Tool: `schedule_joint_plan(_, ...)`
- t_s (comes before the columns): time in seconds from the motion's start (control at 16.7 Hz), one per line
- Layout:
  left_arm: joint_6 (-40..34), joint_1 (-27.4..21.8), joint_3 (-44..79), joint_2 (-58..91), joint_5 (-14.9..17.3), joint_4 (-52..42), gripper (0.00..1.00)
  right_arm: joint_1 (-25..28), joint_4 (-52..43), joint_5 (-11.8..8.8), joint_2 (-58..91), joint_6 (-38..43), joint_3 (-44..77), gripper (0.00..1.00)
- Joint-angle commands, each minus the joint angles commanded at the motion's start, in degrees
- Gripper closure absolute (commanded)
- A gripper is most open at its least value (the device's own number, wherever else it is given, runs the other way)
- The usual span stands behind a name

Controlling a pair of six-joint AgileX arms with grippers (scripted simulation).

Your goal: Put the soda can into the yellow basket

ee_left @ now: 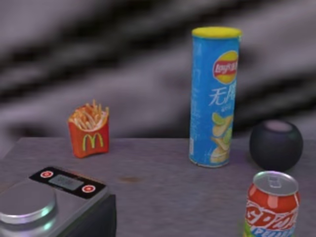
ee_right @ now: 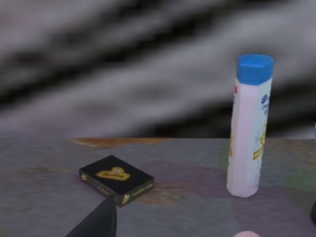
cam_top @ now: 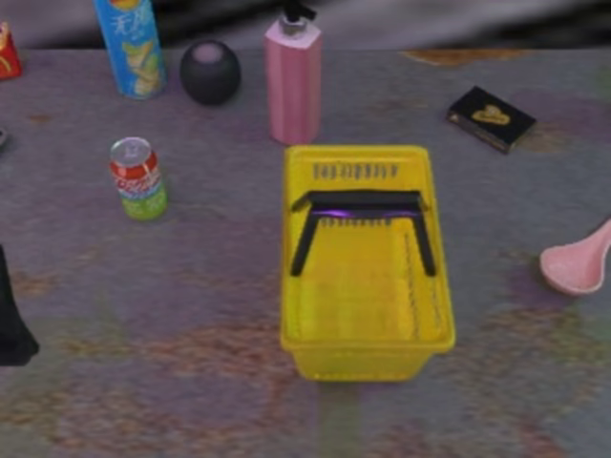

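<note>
1. Standing upright on the left part of the table, the soda can has its silver top up, red above and lime-green below; it touches nothing; the left arm shows only as a dark shape at the top view's left edge, nearer the front than the can and apart from it; its gripper is mostly out of sight, so whether it is released or clenched cannot be told.
2. Behind the can, along the back edge, stand a tall blue chip canister and, just right of it, a dark round speaker; a red carton of fries sits at the far left corner; the left wrist view also shows a kitchen scale close to the camera.
3. Right of the speaker stands a pink pump bottle, upright, just behind the yellow basket; the basket sits at the table's middle, well apart from the can, its black handles folded down across its inside; nothing else lies in it.
4. Farther right, a black box with a gold mark lies flat near the back; a pink spoon rests at the right edge.
5. The right arm does not appear from above; in the right wrist view only a dark wedge juts in at the lower edge, too little to tell whether that gripper is released or clenched.
</note>
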Motion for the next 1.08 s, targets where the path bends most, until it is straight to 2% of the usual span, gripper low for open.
schedule_joint_plan(0.24,0.56,-0.42,1.65,1.68,0.23,-1.41,0.00,0.00,0.00,0.00,0.00,0.00,0.00,0.00)
schedule_joint_plan(0.48,3.81,-2.37,11.28,11.90,1.16,-9.46,0.00,0.00,0.00,0.00,0.00,0.00,0.00,0.00)
schedule_joint_plan(0.78,10.50,-5.55,32.60,34.07,2.42,-25.40,0.00,0.00,0.00,0.00,0.00,0.00,0.00,0.00)
schedule_joint_plan(1.08,18.43,-8.42,60.15,62.41,3.31,-42.65,0.00,0.00,0.00,0.00,0.00,0.00,0.00,0.00)
